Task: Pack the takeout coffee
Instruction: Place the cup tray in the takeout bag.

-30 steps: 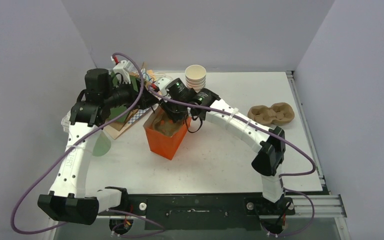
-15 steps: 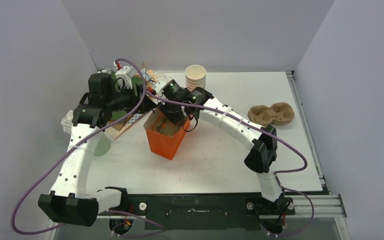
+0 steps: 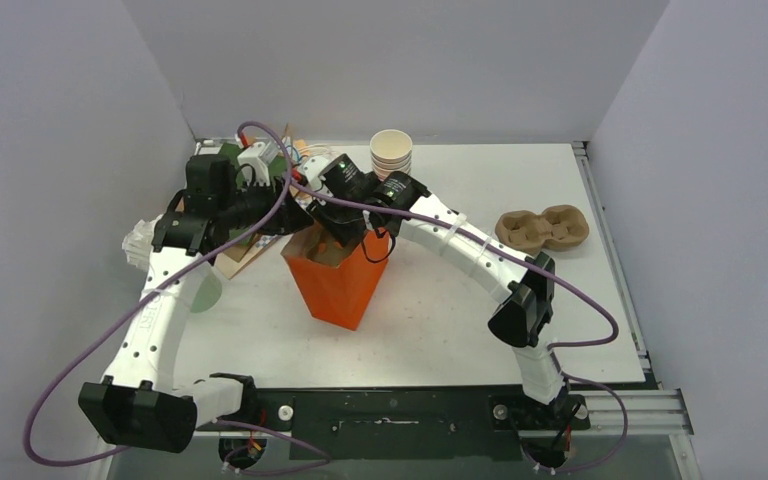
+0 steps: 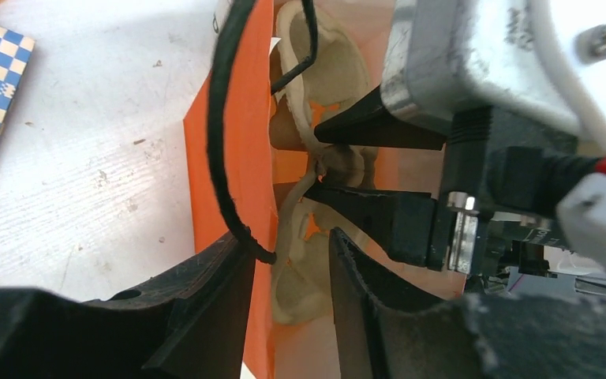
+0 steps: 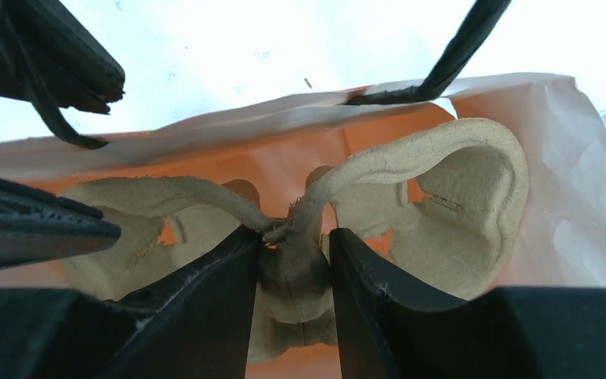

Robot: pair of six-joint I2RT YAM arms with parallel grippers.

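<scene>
On the desk, the orange bag now stands taller and straighter than a second ago. Inside it lies the pulp carrier, my right gripper clamped on its centre ridge. My left gripper has narrowed, jaws apart astride the bag's far wall. The stack of paper cups stands beyond the bag, so the cups are not yet packed.

Left gripper, jaws parted, straddles orange bag wall — pulp carrier inside.
</scene>
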